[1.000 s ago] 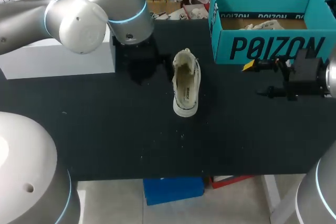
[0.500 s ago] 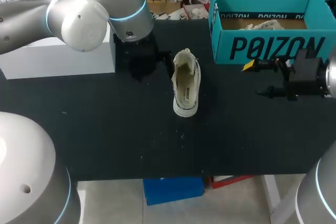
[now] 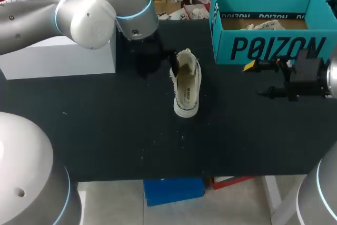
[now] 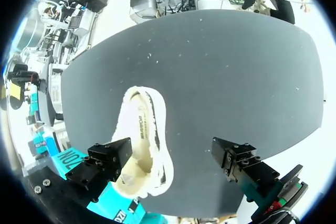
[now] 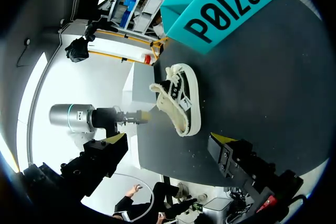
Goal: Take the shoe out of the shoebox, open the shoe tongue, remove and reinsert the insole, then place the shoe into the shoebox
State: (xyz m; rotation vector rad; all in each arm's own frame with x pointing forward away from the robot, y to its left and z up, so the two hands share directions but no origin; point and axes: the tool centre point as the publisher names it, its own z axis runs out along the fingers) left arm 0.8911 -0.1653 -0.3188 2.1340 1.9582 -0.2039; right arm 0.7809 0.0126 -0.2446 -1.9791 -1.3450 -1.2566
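Shoe [image 3: 186,84] is out of the shoebox [image 3: 274,50] and sits on the black table [image 3: 105,130], so I judge the first step done and the tongue step in hand. In the left wrist view the left gripper [image 4: 170,160] hangs over the shoe's open end with its jaws spread wide. The shoe lies between them, hard up against one finger [image 4: 107,160] and well clear of the other, so it grips nothing. In the right wrist view a yellow tip of that gripper sits right at the ragged collar, though I cannot tell whether it touches the tongue. The insole [image 3: 185,90] shows inside the shoe, so I take it as not yet removed. The right gripper [image 3: 258,80] waits just in front of the shoebox wall, well apart from the shoe, jaws wide and empty, with the shoe ahead of its fingers. Next, I reckon, the left needs to narrow on the tongue's edge and peel it toward the toe. The light shoe could slide or tip unless the right comes in to pin it. The table top is matte and dark with a few pale specks, likely offering fair grip. Beside the left arm stands a white block [image 3: 58,59], and another cream shoe lies in the shoebox, beyond the right gripper.
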